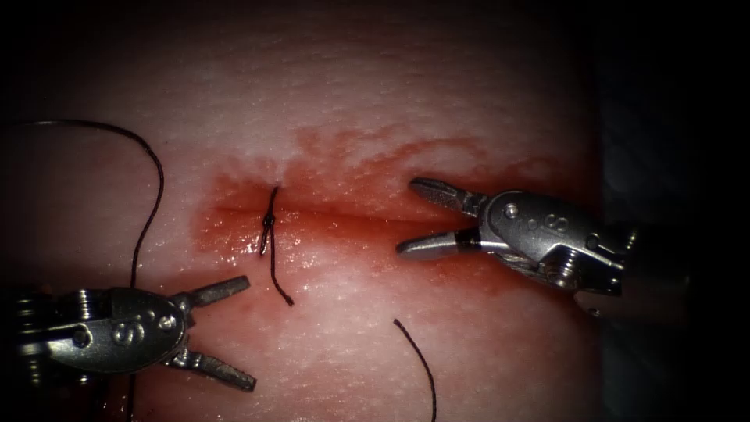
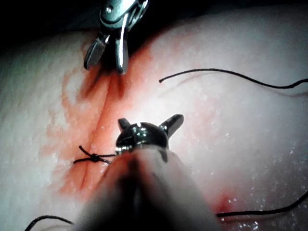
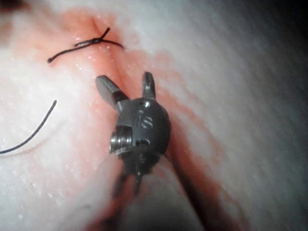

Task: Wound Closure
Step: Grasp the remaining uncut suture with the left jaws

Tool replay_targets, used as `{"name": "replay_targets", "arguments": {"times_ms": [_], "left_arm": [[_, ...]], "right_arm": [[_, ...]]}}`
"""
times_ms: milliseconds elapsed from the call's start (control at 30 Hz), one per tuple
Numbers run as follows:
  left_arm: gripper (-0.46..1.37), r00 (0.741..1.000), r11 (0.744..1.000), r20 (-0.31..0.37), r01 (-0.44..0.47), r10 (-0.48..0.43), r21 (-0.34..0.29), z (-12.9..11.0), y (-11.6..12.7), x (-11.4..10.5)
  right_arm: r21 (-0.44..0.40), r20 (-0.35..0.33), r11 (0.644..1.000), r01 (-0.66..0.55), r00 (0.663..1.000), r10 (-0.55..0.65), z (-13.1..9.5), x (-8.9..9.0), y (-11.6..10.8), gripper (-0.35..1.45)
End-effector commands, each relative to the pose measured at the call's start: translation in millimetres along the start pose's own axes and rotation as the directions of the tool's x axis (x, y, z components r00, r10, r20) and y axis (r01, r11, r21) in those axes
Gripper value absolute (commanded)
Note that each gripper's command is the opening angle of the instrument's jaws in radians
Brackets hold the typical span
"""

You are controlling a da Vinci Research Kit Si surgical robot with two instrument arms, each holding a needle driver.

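Left pincer (image 1: pixel 234 332) low on the left of the endoscope view, jaws spread wide, holding nothing, hovering over tissue (image 1: pixel 375 94) below the cut (image 1: pixel 351 212). Upper jaw tip just beside the knot tail, not touching as far as can be told. Same pincer (image 2: pixel 149 124) from the left wrist view: jaws apart, empty, tips close to the cut (image 2: pixel 103 103).

Right pincer (image 1: pixel 410 215) entering from the right, jaws open, empty; one jaw above the cut line, the other below, straddling it at the right part of the wound. Seen again in the right wrist view (image 3: pixel 127 86), spread in a V over the cut, nothing between them. Also visible far off in the left wrist view (image 2: pixel 107 55), likewise open.

Knot (image 1: pixel 268 221) tied across the cut toward its left end, with a short tail (image 1: pixel 277 277) running down past it onto the tissue below. Knot (image 3: pixel 94 41) in the right wrist view, lying across the cut with both ends free; knot (image 2: pixel 95 157) in the left wrist view too.

Loose thread (image 1: pixel 148 203) curving from the far left down behind the left tool. Separate cut end (image 1: pixel 420 359) lying on tissue below the wound, well apart from both pincers.

Red fluid (image 1: pixel 336 156) spread around the cut. Needle: cannot tell where.
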State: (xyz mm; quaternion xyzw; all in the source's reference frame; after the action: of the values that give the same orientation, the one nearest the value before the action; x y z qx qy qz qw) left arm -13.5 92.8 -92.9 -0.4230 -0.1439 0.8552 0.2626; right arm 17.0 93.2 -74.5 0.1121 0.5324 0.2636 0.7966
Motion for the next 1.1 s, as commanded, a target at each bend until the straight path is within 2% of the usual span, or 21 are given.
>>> {"name": "replay_targets", "arguments": {"times_ms": [33, 100, 267, 433, 600, 867, 1100], "left_arm": [[0.67, 1.000, 1.000, -0.004, 0.002, -0.002, 0.003, -0.1, -0.2, -0.1], [0.66, 1.000, 1.000, -0.005, -0.017, 0.017, 0.019, -0.8, -2.0, -0.1], [0.66, 0.998, 0.996, 0.006, -0.065, 0.065, 0.053, -1.7, -4.6, 0.0], [0.65, 0.995, 0.993, 0.011, -0.095, 0.095, 0.065, -2.0, -5.6, -0.1], [0.64, 0.990, 0.986, 0.023, -0.137, 0.136, 0.092, -1.4, -4.6, -1.2], [0.62, 0.979, 0.970, 0.052, -0.201, 0.196, 0.133, 0.5, -3.0, -0.9], [0.60, 0.967, 0.966, 0.126, -0.235, 0.220, 0.112, 3.8, -1.3, -1.6]], "right_arm": [[0.006, 0.000, 1.000, 0.001, 1.000, -0.001, -0.1, 0.0, 0.1, 1.25], [0.007, 0.000, 1.000, 0.001, 1.000, -0.001, -0.1, 0.0, 0.6, 1.26], [0.008, 0.000, 0.999, 0.035, 0.999, -0.035, 0.0, 0.2, 1.3, 1.27], [0.009, 0.000, 0.997, 0.079, 0.997, -0.079, 0.3, 0.5, 2.2, 1.24], [0.007, 0.001, 0.995, 0.101, 0.995, -0.101, 0.5, 0.6, 2.7, 1.24], [0.008, -0.001, 0.995, 0.104, 0.995, -0.104, 0.5, 0.2, 2.6, 1.22], [0.009, -0.002, 0.994, 0.108, 0.994, -0.108, 0.6, -0.2, 2.4, 1.21]]}}
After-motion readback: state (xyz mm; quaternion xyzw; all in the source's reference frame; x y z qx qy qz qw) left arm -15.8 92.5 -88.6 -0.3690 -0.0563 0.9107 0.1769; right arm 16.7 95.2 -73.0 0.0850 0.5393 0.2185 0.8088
